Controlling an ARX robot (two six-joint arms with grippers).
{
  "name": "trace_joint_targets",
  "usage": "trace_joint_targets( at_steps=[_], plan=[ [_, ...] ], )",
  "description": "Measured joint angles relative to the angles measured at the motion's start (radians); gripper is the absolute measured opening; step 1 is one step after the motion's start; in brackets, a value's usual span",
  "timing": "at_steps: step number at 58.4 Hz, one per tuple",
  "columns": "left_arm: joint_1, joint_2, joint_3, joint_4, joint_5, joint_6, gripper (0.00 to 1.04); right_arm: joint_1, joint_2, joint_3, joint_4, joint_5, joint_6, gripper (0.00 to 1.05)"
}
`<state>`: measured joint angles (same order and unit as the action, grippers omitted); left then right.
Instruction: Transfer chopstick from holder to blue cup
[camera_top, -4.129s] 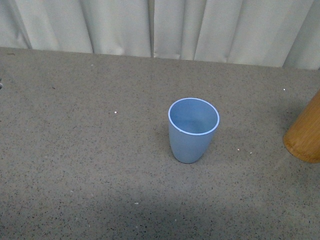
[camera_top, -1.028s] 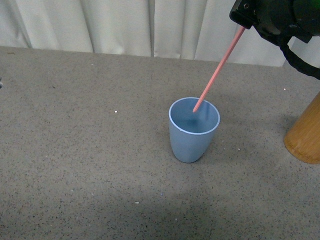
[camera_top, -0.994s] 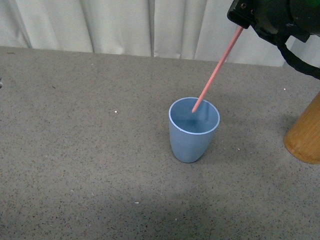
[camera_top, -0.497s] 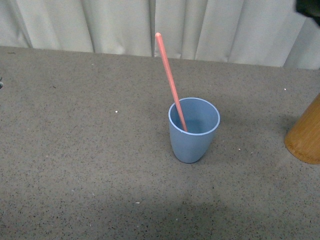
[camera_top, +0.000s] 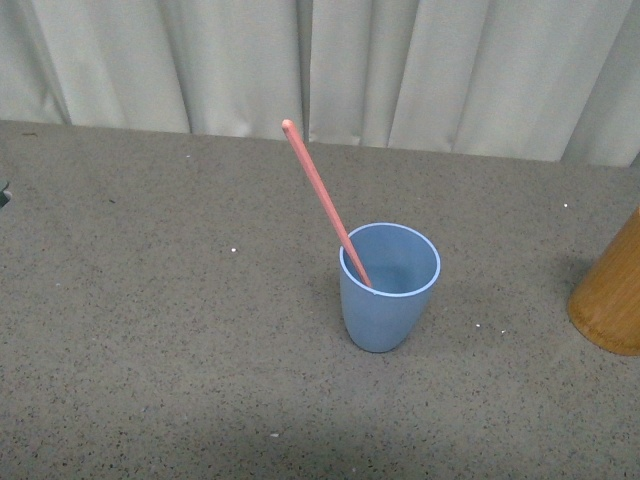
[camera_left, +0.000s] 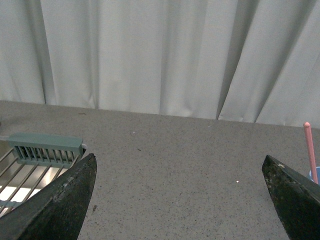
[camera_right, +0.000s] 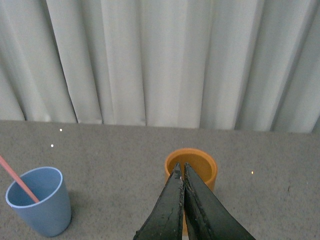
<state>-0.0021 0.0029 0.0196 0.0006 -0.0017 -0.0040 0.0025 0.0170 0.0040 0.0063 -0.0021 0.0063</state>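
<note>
The chopstick now leans free in the blue cup, well aside of the right gripper, which has withdrawn above the holder with fingers pressed together on nothing, so the transfer looks done.

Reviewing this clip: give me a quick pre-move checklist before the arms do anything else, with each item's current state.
1. Salmon-pink chopstick inside the light blue plastic cup, leaning on its rim: ok.
2. Cup upright on the grey speckled table: ok.
3. Chopstick free of either gripper: ok.
4. Right gripper shut and holding nothing: ok.
5. Left gripper open, holding nothing: ok.
6. Orange-brown wooden holder empty: cannot tell, the right gripper hides part of its opening.
</note>
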Motion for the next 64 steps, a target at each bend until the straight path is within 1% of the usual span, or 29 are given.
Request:
trace_joint_targets(
  at_steps=[10,11,16,18,21,24,27,41,44,48,64],
  plan=[
    [0.0,0.0,0.0,0.0,0.002,0.0,0.98,0.0,-0.013,0.0,-0.005,0.001,-0.002,0.01],
    [0.0,0.0,0.0,0.0,0.002,0.0,0.98,0.0,-0.013,0.0,-0.005,0.001,-0.004,0.02],
    [0.0,0.0,0.0,0.0,0.002,0.0,0.98,0.0,-0.013,0.0,-0.005,0.001,-0.004,0.16],
    [0.0,0.0,0.0,0.0,0.001,0.0,0.98,0.0,-0.013,0.0,-0.005,0.0,-0.004,0.23],
    [0.0,0.0,0.0,0.0,0.001,0.0,0.98,0.0,-0.013,0.0,-0.005,0.0,-0.004,0.3],
    [0.0,0.0,0.0,0.0,0.002,0.0,0.98,0.0,-0.013,0.0,-0.005,0.0,-0.004,0.41],
    [0.0,0.0,0.0,0.0,0.002,0.0,0.98,0.0,-0.013,0.0,-0.005,0.001,-0.004,0.48],
    [0.0,0.0,0.0,0.0,0.002,0.0,0.98,0.0,-0.013,0.0,-0.005,0.0,-0.004,0.9],
    [0.0,0.0,0.0,0.0,0.002,0.0,0.98,0.0,-0.013,0.0,-0.005,0.001,-0.003,0.97],
    [0.0,0.0,0.0,0.0,0.002,0.0,0.98,0.0,-0.013,0.0,-0.005,0.001,-0.003,0.94],
    [0.0,0.0,0.0,0.0,0.002,0.0,0.98,0.0,-0.013,0.0,-0.005,0.001,-0.003,0.95]
  ],
)
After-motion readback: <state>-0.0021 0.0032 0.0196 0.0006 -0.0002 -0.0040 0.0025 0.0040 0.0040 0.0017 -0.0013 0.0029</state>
